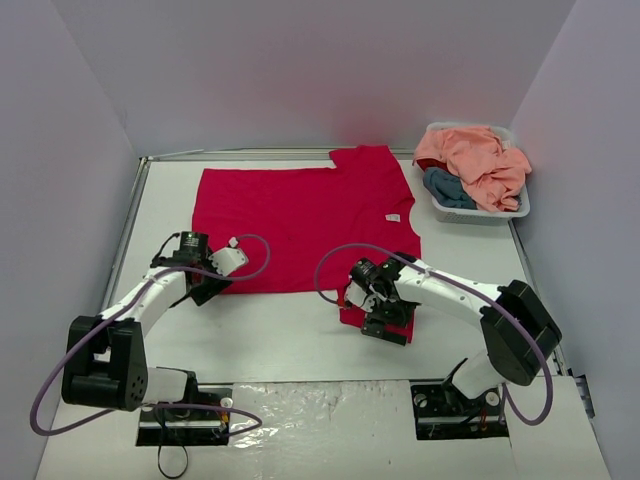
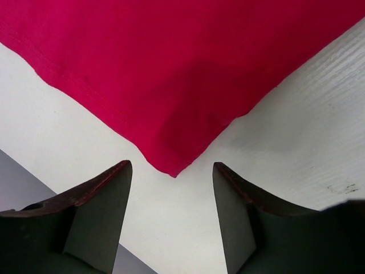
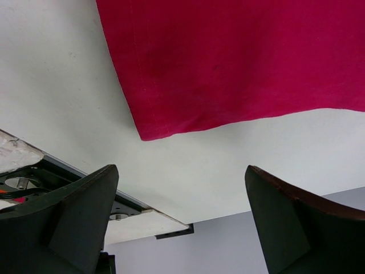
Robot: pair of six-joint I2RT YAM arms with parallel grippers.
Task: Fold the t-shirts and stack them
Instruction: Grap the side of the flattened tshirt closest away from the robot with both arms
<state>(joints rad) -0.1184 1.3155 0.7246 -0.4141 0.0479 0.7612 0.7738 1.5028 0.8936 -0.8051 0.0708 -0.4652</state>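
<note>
A crimson-red t-shirt (image 1: 305,215) lies spread flat on the white table, its small white neck label (image 1: 393,217) at the right. My left gripper (image 1: 203,290) is open and empty, hovering just off the shirt's near-left corner (image 2: 174,171). My right gripper (image 1: 383,330) is open and empty at the shirt's near-right sleeve corner (image 3: 145,136); the cloth lies just beyond the fingertips. Peach-pink t-shirts (image 1: 478,160) and a teal-blue one (image 1: 447,188) are heaped in the basket.
A white plastic basket (image 1: 488,213) stands at the back right by the wall. Grey walls close in the table on the left, back and right. The table's near edge (image 3: 142,205) shows in the right wrist view.
</note>
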